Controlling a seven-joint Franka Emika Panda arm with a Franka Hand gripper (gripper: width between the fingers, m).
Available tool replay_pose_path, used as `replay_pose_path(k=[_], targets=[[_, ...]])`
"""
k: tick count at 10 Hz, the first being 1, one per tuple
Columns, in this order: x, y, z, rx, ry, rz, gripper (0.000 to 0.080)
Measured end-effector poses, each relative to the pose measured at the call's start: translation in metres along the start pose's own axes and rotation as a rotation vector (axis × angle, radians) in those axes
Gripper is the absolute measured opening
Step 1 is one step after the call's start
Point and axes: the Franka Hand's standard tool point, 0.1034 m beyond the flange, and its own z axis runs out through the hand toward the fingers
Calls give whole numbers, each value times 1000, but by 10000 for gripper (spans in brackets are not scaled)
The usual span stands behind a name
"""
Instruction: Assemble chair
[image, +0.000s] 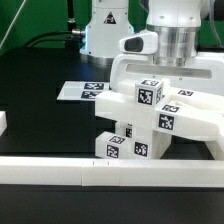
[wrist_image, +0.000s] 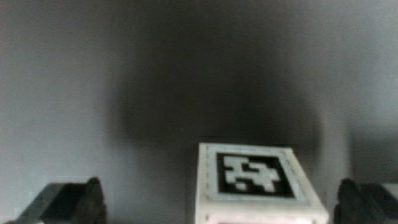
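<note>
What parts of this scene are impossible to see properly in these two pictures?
- Exterior view: the hand's fingertips are hidden behind the chair.
- Exterior view: the marker board is partly covered by the chair.
- Wrist view: blurred; only one tagged white chair part shows, the rest is out of frame.

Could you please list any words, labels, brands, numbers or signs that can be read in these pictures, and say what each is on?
No readable words, brand names or numbers appear in either view.
Chair: black-and-white square marker tags, patterns only, no text.
Marker board: the same kind of tags, no lettering.
Wrist view: one tag on a white part, blurred, a pattern without characters.
</note>
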Motion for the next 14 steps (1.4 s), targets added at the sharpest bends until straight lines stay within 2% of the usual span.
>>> replay_pose_path(k=[3, 4, 5, 6, 10, 11, 14], targets=[[1, 4, 1, -2, -1, 6, 619], [1, 4, 2, -3, -2, 6, 438], [0, 4, 2, -3, -2, 6, 438], [1, 4, 2, -3, -2, 6, 281], [2, 5, -1, -1, 0, 9, 282], [6, 4, -10, 8, 4, 8, 282], [13, 2, -67, 67, -34, 24, 282]])
